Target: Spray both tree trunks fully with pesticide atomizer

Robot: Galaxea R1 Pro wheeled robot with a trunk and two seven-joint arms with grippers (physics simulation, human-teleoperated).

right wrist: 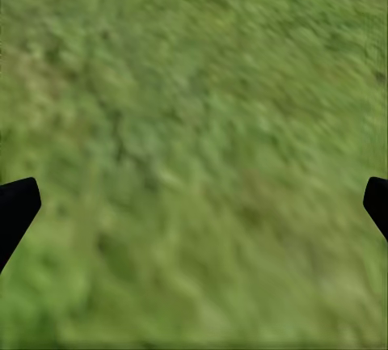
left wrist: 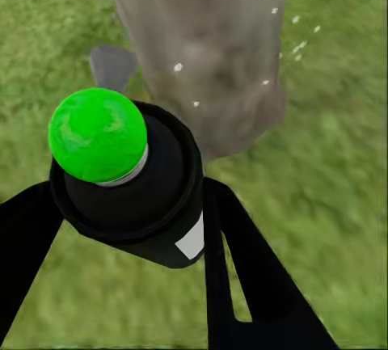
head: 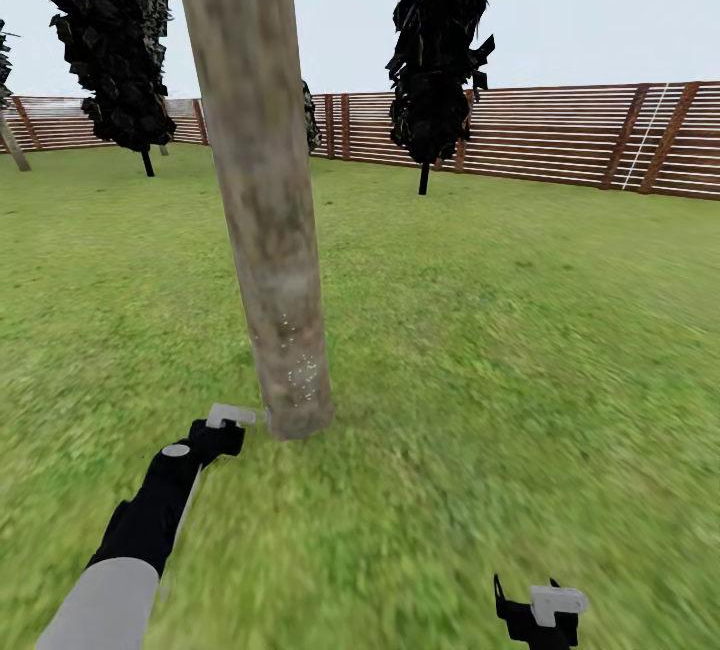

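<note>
Green grass covers the garden floor around the tree trunk. Nearest, the right claw hangs over bare grass with its fingers wide apart. Just beside the foot of the trunk, the left claw is closed around the pesticide atomizer, whose top glows green. White specks of pesticide dot only the low part of the trunk, so most of it looks unsprayed. Far behind it stands the wooden fence.

Your tree trunk cut off at twelve o'clock, right gripper clipped at six o'clock, spray bottle showing between the left fingers.
</note>
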